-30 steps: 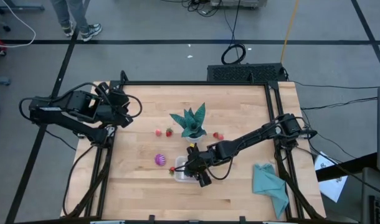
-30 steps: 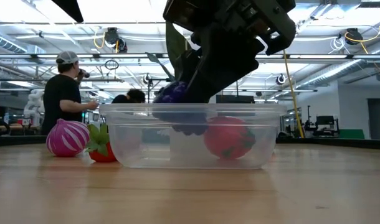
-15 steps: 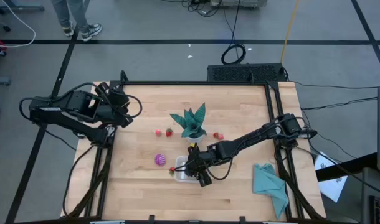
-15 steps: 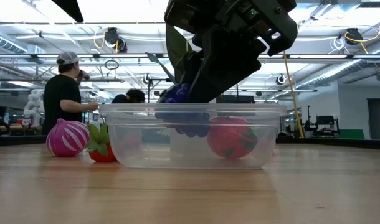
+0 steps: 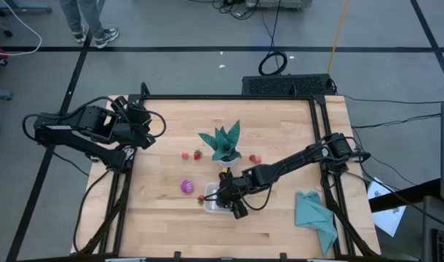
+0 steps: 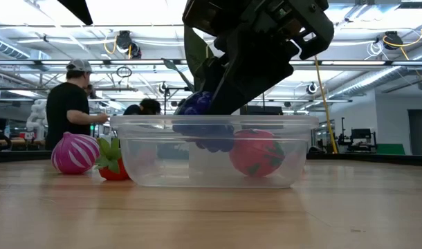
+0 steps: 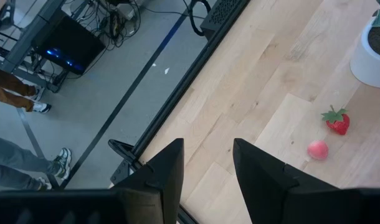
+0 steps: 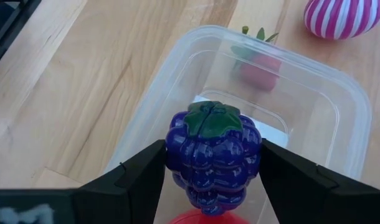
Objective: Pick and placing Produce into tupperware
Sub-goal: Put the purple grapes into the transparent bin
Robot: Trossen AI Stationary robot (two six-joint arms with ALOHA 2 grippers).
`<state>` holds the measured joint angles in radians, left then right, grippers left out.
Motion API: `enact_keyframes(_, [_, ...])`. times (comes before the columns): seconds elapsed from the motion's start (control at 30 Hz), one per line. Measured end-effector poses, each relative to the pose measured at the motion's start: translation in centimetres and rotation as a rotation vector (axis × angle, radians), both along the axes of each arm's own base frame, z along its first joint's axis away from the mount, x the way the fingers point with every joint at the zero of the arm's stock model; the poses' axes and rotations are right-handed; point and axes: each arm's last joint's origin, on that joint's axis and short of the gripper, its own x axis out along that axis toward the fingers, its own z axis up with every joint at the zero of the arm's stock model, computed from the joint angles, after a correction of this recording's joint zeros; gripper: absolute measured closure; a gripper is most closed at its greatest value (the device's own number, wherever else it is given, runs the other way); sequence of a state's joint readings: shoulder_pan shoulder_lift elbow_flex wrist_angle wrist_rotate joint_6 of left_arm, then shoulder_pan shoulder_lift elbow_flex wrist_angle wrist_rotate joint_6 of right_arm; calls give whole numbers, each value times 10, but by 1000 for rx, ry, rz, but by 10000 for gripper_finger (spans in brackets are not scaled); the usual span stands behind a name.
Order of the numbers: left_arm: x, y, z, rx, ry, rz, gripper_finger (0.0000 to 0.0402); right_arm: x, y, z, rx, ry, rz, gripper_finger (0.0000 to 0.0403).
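My right gripper [image 5: 223, 197] [image 8: 212, 152] is over the tupperware [image 5: 213, 203] [image 6: 156, 159], shut on a dark purple grape bunch [image 8: 213, 155] [image 6: 197, 107]. A larger red piece [image 6: 256, 153] lies on the tupperware's floor. A strawberry [image 6: 113, 166] [image 5: 201, 197] and a pink-purple striped ball [image 6: 75, 153] [image 5: 186, 187] rest on the table just left of the tupperware. Farther off lie a strawberry [image 5: 198, 154], a pink piece [image 5: 185, 154] and another red piece [image 5: 255, 159]. My left gripper [image 5: 155, 127] [image 7: 207, 162] waits open near the table's far left corner. My right gripper pinches the grape bunch between its two fingers [image 8: 146, 171], one on each opposite side [image 8: 174, 155] of the cluster. It slants down from above and from the table's right. The bunch's green leaf cap [image 8: 213, 117] faces the wrist. The bunch is partly below the rim, clear of the tupperware's floor.
A teal spiky plant in a white pot [image 5: 223, 143] stands just beyond the tupperware. A teal cloth [image 5: 315, 215] lies near the table's right near corner. Bare wood shows along the near and left parts of the table [image 5: 156, 225]. A person [image 6: 69, 104] stands in the room behind.
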<state>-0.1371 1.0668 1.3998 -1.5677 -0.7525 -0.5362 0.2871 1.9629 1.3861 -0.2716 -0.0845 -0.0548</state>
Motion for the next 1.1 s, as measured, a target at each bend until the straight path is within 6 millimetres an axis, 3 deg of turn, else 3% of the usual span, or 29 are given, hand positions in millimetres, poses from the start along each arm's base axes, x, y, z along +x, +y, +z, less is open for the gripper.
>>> enact_keyframes(1.1, [0, 0, 0, 0, 0, 0, 256, 0, 0, 0, -8, -9, 13, 167])
